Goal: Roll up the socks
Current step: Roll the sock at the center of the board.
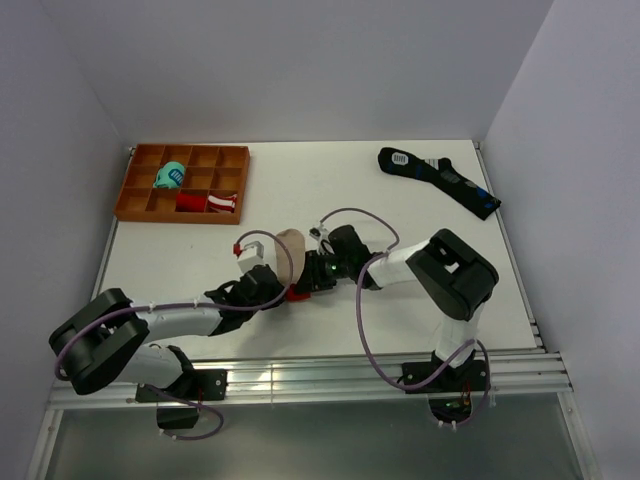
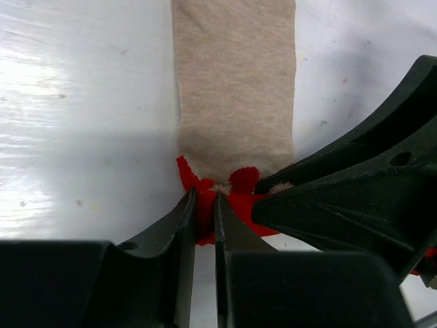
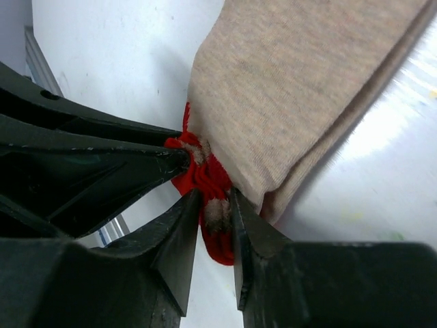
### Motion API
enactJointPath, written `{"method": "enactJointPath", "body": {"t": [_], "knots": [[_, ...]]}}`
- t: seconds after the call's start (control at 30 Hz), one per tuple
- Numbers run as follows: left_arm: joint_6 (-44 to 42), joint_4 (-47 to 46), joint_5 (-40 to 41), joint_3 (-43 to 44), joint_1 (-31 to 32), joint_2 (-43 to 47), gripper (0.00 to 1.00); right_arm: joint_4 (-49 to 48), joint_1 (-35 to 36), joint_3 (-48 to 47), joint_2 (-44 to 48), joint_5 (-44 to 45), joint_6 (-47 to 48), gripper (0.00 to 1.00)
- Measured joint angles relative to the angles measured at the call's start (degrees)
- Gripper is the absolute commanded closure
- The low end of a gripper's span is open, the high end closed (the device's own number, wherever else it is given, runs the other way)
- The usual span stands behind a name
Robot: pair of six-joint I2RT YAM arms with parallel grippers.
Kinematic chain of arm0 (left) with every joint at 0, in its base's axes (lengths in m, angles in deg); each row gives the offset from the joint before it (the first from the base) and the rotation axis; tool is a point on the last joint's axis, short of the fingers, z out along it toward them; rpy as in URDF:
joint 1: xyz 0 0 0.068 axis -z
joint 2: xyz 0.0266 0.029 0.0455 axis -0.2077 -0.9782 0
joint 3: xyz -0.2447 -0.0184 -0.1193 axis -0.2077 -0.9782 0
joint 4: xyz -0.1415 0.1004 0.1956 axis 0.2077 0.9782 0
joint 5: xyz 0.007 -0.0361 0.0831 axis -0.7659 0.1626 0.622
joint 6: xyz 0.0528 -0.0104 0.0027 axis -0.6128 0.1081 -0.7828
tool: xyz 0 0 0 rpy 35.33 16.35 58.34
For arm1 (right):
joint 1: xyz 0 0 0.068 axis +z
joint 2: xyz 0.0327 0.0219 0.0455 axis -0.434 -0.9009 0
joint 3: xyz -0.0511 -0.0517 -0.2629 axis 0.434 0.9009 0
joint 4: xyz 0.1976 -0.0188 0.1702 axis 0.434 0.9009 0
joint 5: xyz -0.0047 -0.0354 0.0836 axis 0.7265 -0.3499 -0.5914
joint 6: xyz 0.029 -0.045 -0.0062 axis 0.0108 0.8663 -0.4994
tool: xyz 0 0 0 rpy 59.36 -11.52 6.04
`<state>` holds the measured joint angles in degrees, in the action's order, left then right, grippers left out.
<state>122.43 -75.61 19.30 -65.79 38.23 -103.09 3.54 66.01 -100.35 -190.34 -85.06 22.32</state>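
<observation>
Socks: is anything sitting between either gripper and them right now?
Nothing visible does. The left gripper has its jaws closed on, and the right gripper is opening its jaws around, the red end of the socks, side by side. The beige length lies flat on the table beyond them.

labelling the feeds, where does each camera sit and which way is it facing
top external: above and behind the robot, looking down on the table; left arm and right arm show, meeting at the socks.
left wrist: on the left arm, looking along the left fingers pinching the socks' red end; right fingers enter at right.
right wrist: on the right arm, looking along the right fingers on that red end; left fingers enter at left.
shared: both wrist views show the red end.
</observation>
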Motion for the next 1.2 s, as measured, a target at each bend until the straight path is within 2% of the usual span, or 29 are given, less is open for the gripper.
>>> {"method": "enactJointPath", "body": {"t": [0.3,0.7,1.03,1.2], "knots": [[0.1,0.3,-6.0,3.3,-1.6,-3.7,0.95,-8.6,-1.2,7.8,4.3,4.0,-1.2,0.59],[0.0,-0.4,-16.3,3.1,-6.8,-4.2,0.96,-17.2,-2.8,18.6,12.3,11.4,-0.8,0.55],[-1.7,2.8,-20.8,4.5,-8.6,-4.3,0.96,-30.6,-2.8,24.7,17.7,10.8,0.7,0.54],[-2.6,4.6,-22.9,5.2,-9.0,-4.3,0.96,-34.4,-0.1,24.9,17.9,10.6,3.1,0.54]]}}
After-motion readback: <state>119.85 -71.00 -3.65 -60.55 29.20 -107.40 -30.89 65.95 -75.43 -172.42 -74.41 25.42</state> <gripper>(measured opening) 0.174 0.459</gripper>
